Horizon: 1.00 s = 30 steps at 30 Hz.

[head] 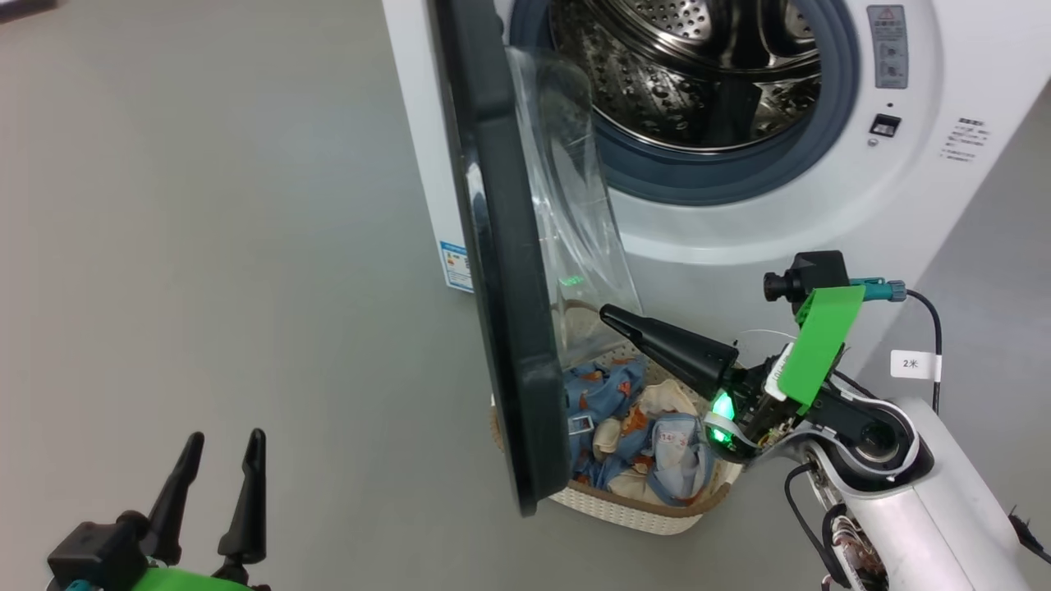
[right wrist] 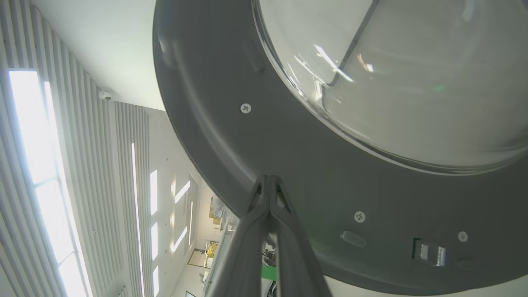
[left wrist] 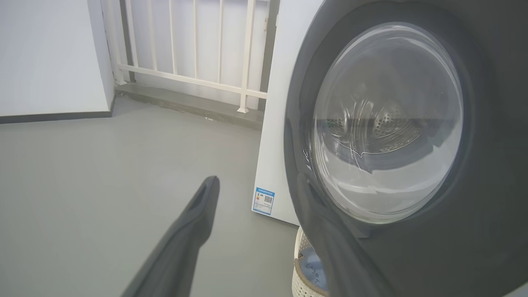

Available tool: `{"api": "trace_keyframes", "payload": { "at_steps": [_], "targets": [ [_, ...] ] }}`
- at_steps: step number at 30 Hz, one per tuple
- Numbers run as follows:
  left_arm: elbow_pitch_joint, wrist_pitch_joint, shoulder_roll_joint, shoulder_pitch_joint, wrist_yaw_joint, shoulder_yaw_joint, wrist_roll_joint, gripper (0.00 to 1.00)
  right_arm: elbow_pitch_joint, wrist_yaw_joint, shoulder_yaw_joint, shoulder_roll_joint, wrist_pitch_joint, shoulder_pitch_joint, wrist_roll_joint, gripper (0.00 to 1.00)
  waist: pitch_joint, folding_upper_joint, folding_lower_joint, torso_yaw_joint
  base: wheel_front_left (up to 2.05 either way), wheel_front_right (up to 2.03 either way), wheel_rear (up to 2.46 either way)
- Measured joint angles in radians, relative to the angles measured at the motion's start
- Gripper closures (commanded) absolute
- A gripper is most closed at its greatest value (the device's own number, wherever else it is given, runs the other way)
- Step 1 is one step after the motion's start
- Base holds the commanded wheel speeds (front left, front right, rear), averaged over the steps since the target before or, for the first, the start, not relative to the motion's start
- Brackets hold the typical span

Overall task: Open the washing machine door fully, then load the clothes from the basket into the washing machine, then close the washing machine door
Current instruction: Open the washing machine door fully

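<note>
The white washing machine (head: 739,238) stands with its steel drum (head: 698,66) exposed. Its black door (head: 493,246) is swung out and seen edge-on, the clear glass bowl (head: 566,205) bulging toward the machine. Under the door's lower edge sits the cream basket (head: 657,513) holding blue and cream clothes (head: 624,435). My right gripper (head: 605,313) is shut and empty above the basket, its tips (right wrist: 268,178) at the door's (right wrist: 288,144) dark inner ring. My left gripper (head: 226,435) is open and empty at the lower left, facing the door's outer face (left wrist: 474,247).
Bare grey floor (head: 205,246) spreads left of the machine. A blue label sticker (left wrist: 264,201) is on the machine's side. A white railing (left wrist: 185,49) and a wall stand beyond. A black cable with a white tag (head: 915,364) hangs by my right arm.
</note>
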Motion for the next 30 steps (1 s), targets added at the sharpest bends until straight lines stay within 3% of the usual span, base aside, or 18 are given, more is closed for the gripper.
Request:
{"api": "trace_keyframes", "payload": {
  "at_steps": [1, 2, 5, 14, 23, 30],
  "targets": [
    [0.0, 0.0, 0.0, 0.0, 0.0, 0.0, 0.0, 0.0, -0.026, 0.0, -0.001, -0.001, -0.002, 0.009, -0.002, 0.09, 0.0, 0.0, 0.0, -0.008, 0.0, 0.0, 0.0],
    [0.0, 0.0, 0.0, 0.0, 0.0, 0.0, 0.0, 0.0, -0.053, 0.0, -0.002, -0.002, -0.012, 0.019, -0.013, 0.0, 0.0, 0.0, 0.0, -0.016, 0.0, 0.0, 0.0],
    [-0.005, 0.0, 0.002, 0.0, 0.0, -0.001, 0.001, 0.0, -0.142, 0.0, -0.008, -0.018, -0.065, 0.054, -0.087, 0.0, 0.0, 0.0, -0.0001, -0.04, 0.0, 0.0, 0.0],
    [-0.031, 0.0, 0.008, -0.001, 0.0, 0.003, 0.002, 0.0, -0.35, 0.0, -0.015, -0.074, -0.402, 0.122, -0.375, 0.0, 0.003, 0.0, -0.0001, -0.119, 0.0, 0.0, 0.0],
    [-0.049, 0.0, 0.009, 0.002, 0.0, 0.029, 0.01, 0.0, -0.325, 0.0, 0.081, -0.191, -0.724, 0.19, -0.649, 0.0, -0.003, 0.0, -0.0001, -0.211, 0.0, 0.0, 0.0],
    [-0.048, 0.0, 0.007, 0.023, 0.0, 0.052, 0.01, 0.0, -0.287, 0.0, 0.096, -0.214, -0.884, 0.229, -0.861, 0.0, -0.005, 0.0, -0.0001, -0.272, 0.0, 0.0, 0.0]
  ]
}}
